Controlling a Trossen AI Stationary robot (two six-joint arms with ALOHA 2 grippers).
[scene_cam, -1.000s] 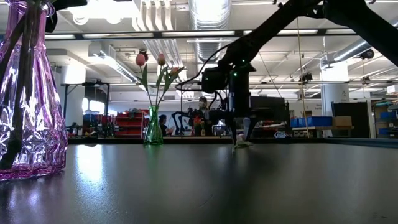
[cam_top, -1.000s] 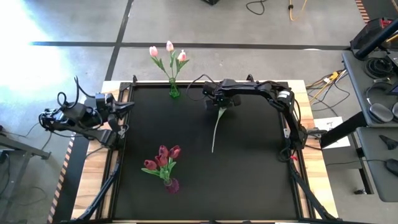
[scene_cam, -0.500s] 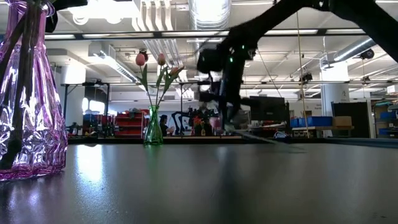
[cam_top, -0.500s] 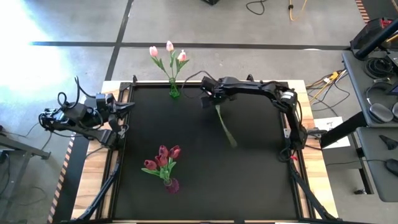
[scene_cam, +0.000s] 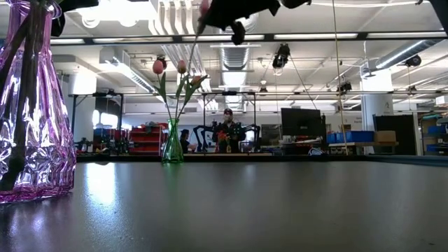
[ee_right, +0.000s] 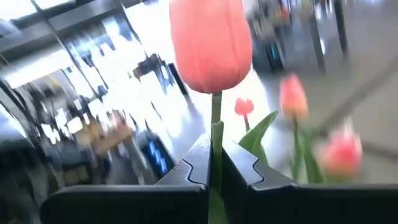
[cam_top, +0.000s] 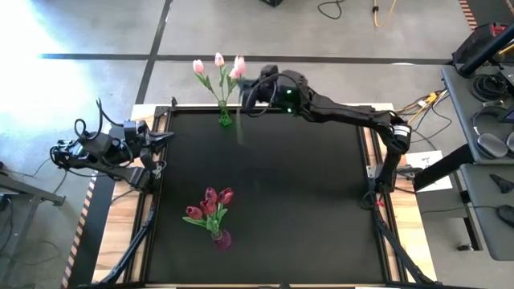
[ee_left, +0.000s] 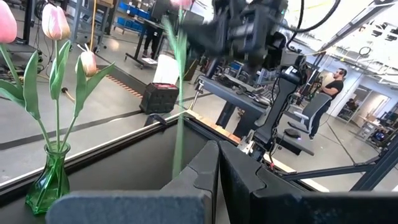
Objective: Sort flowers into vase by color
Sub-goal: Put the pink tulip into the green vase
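Observation:
My right gripper [cam_top: 247, 80] is shut on a pale pink tulip [ee_right: 210, 43], high above the table's far edge, just right of the green vase [cam_top: 225, 118]. That vase holds three pale pink tulips [cam_top: 218, 63]. The held tulip's stem [ee_left: 179, 99] hangs down beside them. A purple vase [cam_top: 220, 238] near the front stands with several dark magenta tulips [cam_top: 210, 202] in it. My left gripper [cam_top: 165, 136] waits shut at the table's left edge. My right gripper pinches the tulip's thin green stem [ee_right: 216, 146] between its two fingers, just below the head. The fingers [ee_right: 239, 165] reach roughly level from the table's right and lie across the stem. The tulip stands head up, its stem hanging below, lifted clear of the table.
The black mat [cam_top: 321, 201] is bare between the two vases. The purple vase [scene_cam: 31, 105] looms close in the low view. Beyond the far edge are grey floor, cables and, in the distance, a person [scene_cam: 225, 129].
My right gripper has lifted the tulip off the mat and swung up and toward the far left, to the green vase. The tulip, which lay flat with its stem pointing to the near edge, now hangs upright and clear of the table.

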